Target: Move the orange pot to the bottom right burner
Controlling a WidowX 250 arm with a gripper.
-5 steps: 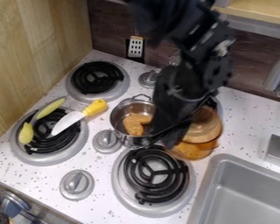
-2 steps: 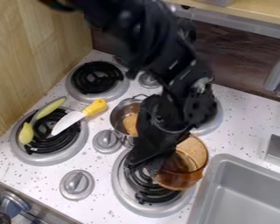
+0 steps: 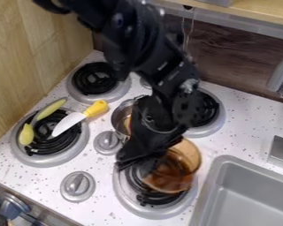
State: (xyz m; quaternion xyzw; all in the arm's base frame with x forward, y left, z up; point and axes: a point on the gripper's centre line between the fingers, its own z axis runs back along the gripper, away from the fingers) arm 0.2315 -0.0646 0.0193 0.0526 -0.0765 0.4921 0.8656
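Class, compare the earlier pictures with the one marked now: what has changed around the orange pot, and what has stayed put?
The orange pot has moved down and left in the view, to over the bottom right burner. The gripper moved the same way, and the back right burner's coil is now uncovered. The knife and metal pot stayed in place.

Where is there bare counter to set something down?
The broadest patch is the counter between the top right burner, the faucet and the sink. A smaller one lies left of the front knob, below the bottom left burner. It is crowded around the pincer, orange pot, steel pot and bottom right burner.
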